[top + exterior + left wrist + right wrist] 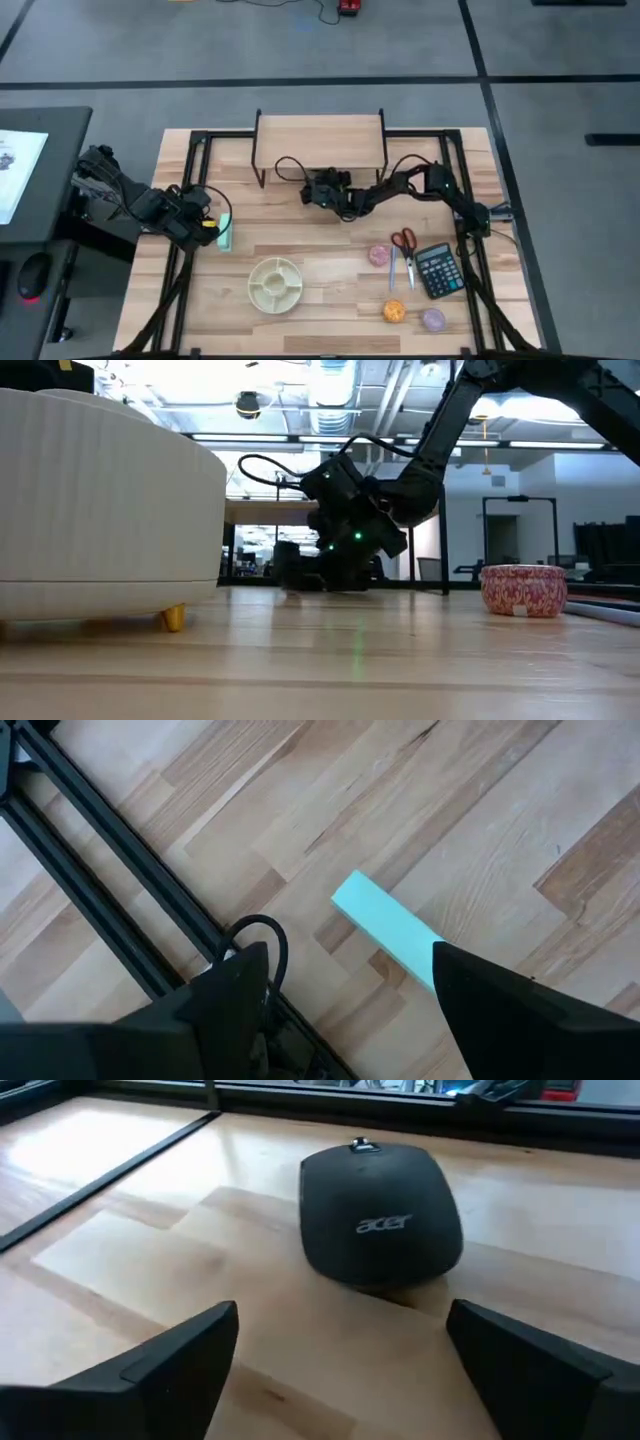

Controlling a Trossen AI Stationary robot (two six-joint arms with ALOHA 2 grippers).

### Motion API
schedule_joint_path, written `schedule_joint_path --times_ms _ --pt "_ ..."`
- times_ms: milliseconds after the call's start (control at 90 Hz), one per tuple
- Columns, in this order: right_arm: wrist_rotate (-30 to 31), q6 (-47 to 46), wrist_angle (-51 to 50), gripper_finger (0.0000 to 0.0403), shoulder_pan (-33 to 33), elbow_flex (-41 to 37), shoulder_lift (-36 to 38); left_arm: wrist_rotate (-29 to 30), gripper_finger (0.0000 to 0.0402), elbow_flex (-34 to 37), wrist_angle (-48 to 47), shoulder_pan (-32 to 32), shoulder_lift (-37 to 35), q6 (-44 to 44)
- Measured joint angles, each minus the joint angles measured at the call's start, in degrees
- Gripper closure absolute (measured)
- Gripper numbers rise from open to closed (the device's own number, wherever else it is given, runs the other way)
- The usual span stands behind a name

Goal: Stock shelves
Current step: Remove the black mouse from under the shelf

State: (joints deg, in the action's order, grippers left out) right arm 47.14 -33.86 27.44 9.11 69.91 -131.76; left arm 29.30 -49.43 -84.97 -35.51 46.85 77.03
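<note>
1. Nearest me along the front of the table (330,330) sit a round cream divided dish (275,283), an orange tin (394,311) and a purple one (433,320).
2. A little farther back on the right lie a black calculator (437,270), red-handled scissors (404,248) and a pink patterned tin (380,255).
3. On the left side, the left gripper (212,222) hangs well above the table, beside a mint-green block (226,231) lying flat on the wood; its fingers stand apart, both well above the block, not closed on it.
4. In the middle, the right gripper (318,192) is down at table level with its fingers spread wide, pointing at a black Acer mouse (380,1215) that rests on the tabletop just ahead of them, untouched.
5. Farthest back, the shelves (320,140) stand at the table's rear centre, the plank top bare, just behind the right gripper.
</note>
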Motion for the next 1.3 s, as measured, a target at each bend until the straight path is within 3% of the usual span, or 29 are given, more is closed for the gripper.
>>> schedule_joint_path --times_ms 289,522,800,1300 --pt "0.3 -0.2 0.0 0.0005 2.4 0.1 0.0 0.0 0.0144 0.0 0.0 0.0 0.0 -0.1" --pt "-4.2 1.1 -0.7 0.001 4.2 2.3 -0.1 0.0 0.0144 0.0 0.0 0.0 0.0 -0.1" --pt "-4.0 1.2 -0.7 0.0013 4.2 2.6 -0.2 0.0 0.0144 0.0 0.0 0.0 0.0 -0.1" --pt "-3.3 0.8 -2.8 0.0092 4.5 2.9 -0.2 0.8 0.0144 0.0 0.1 0.0 0.0 -0.2"
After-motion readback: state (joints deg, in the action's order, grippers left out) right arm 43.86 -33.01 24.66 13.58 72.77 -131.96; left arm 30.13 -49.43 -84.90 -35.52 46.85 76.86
